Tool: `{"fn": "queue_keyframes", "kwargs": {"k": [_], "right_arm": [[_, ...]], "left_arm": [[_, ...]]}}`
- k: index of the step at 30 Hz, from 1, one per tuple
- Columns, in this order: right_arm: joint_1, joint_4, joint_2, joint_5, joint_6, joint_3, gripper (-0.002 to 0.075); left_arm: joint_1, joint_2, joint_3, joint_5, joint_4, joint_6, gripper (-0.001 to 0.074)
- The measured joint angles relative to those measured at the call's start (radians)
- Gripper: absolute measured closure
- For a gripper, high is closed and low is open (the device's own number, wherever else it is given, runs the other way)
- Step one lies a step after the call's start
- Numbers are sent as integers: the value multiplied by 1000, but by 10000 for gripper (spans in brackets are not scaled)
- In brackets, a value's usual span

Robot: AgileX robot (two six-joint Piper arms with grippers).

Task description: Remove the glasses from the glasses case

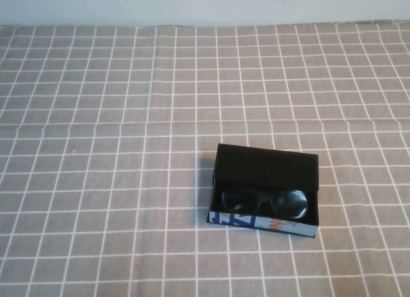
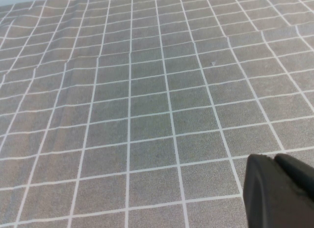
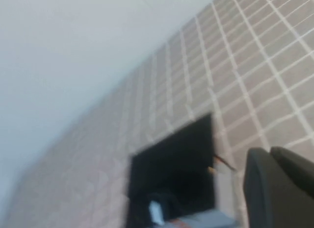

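Observation:
The glasses case [image 1: 266,167] lies open on the checked cloth, right of centre and toward the front, its black flap lid standing at the back and its white printed side facing me. The black glasses [image 1: 265,203] lie folded inside it. Neither arm shows in the high view. My left gripper [image 2: 274,159] is shut and empty over bare cloth, with the case out of its view. My right gripper [image 3: 270,152] is shut and empty, held above the table beside the case [image 3: 171,171], apart from it.
The grey cloth with white grid lines [image 1: 128,118] covers the whole table, with a crease running across its middle. A pale wall [image 1: 205,6] stands behind the far edge.

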Motion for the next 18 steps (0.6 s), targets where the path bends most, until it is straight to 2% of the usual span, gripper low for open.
{"fn": "queue_keyframes", "kwargs": {"k": [4, 8, 12, 18], "right_arm": [[0, 207, 0, -49, 0, 0, 743], [0, 266, 0, -89, 0, 0, 743], [0, 258, 0, -90, -13, 0, 743], [-1, 98, 40, 46, -96, -79, 743]], "left_arm": [[0, 0, 0, 0, 0, 0, 739], [0, 0, 0, 0, 0, 0, 739], [0, 0, 0, 0, 0, 0, 739], [0, 0, 0, 0, 0, 0, 739]]}}
